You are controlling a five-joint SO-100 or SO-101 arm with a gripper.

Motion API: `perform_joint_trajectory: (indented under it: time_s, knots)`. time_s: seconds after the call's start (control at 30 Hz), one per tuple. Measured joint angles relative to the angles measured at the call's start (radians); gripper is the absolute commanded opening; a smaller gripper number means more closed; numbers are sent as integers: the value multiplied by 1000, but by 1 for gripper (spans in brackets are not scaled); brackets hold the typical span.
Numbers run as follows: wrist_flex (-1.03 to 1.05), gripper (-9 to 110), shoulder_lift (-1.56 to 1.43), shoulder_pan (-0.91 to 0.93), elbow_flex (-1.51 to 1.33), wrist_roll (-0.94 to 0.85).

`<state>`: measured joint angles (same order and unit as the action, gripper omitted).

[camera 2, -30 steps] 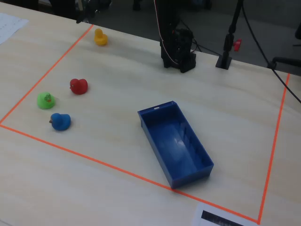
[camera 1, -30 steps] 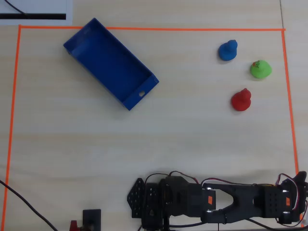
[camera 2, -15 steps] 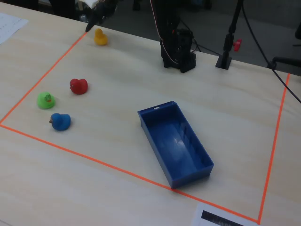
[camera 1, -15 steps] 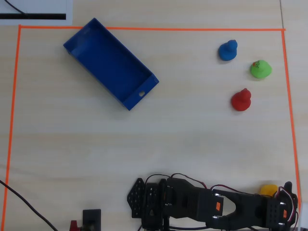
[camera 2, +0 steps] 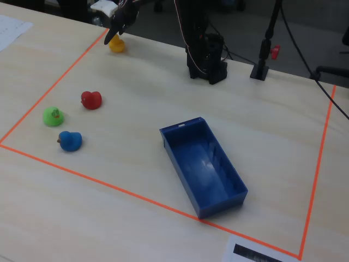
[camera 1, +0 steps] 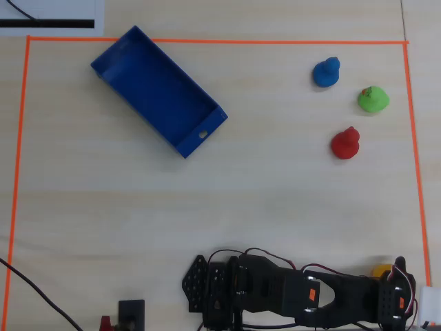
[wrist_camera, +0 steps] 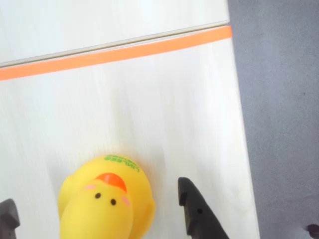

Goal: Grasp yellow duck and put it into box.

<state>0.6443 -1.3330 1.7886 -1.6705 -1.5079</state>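
Note:
The yellow duck point(wrist_camera: 104, 204) faces the wrist camera at the bottom of that view, standing on the table just inside the orange tape. My gripper point(wrist_camera: 95, 201) is open, one dark finger on each side of the duck, both with a gap to it. In the fixed view the gripper point(camera 2: 115, 35) hangs right over the duck point(camera 2: 116, 46) at the far left corner. The overhead view shows only a bit of the duck point(camera 1: 382, 269) beside the arm's end. The blue box point(camera 1: 158, 89) lies slanted at the upper left, empty, and sits mid-table in the fixed view point(camera 2: 203, 170).
Red duck point(camera 1: 344, 143), green duck point(camera 1: 373, 100) and blue duck point(camera 1: 326, 72) stand together at the overhead view's right. Orange tape point(wrist_camera: 114, 53) frames the work area. The table edge point(wrist_camera: 244, 149) runs close to the right of the yellow duck. The arm's base point(camera 2: 206, 61) stands at the back.
The arm swung toward the corner and came down, so the open gripper now straddles the yellow duck. The ducks and the box have not moved.

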Motion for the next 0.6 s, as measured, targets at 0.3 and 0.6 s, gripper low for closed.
perform_joint_trajectory:
  time_s: [0.3, 0.6]
  knots:
    - [63, 0, 0, -28, 21, -20]
    - [114, 0, 0, -29, 48, -21]
